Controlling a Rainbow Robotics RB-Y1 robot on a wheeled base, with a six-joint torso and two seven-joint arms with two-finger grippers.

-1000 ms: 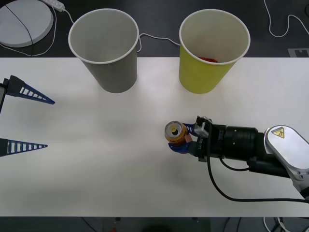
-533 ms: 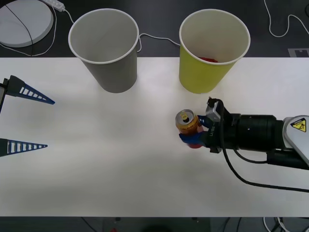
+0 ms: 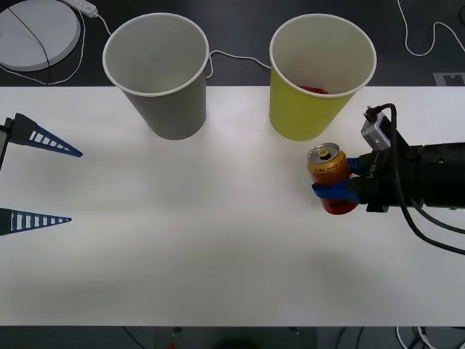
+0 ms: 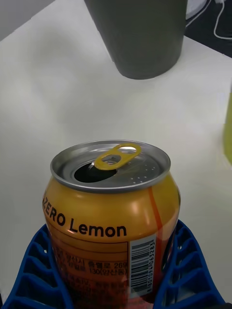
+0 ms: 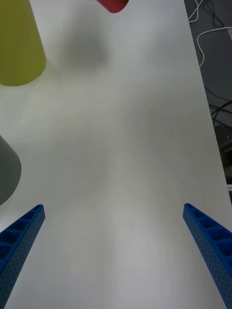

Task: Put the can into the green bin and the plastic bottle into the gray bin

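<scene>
In the front view, the right gripper (image 3: pixel 336 185) reaches in from the right side of the white table (image 3: pixel 182 254) and has its blue ribbed fingers (image 3: pixel 330 192) closed around the can (image 3: pixel 330 178). The can stands upright in that grip, orange-gold above and red below, its shiny top and pull tab facing up. It sits just in front of the green bin (image 3: pixel 320 73) and slightly to its right; the two look close, though whether they touch is hard to tell from this angle. Something red lies inside the green bin against its far wall. The gray bin (image 3: pixel 158 73) stands to the left of the green one, well apart from the can. The left gripper (image 3: pixel 36 182) hovers at the table's left edge with its two fingers spread wide, holding nothing.

In the right wrist view, the can (image 4: pixel 111 212) sits clamped between the blue fingers (image 4: pixel 193 270), which press on both of its sides. The label reads "ZERO Lemon", and the mouth under the pull tab is open. The gray bin (image 4: pixel 140 34) stands beyond it on the table.

In the left wrist view, the spread fingers (image 5: pixel 19 241) frame bare table (image 5: pixel 125 169), with the green bin (image 5: pixel 17 43) and part of the gray bin (image 5: pixel 7 169) at one side, and the red bottom of the can (image 5: pixel 112 5) at the far edge.
</scene>
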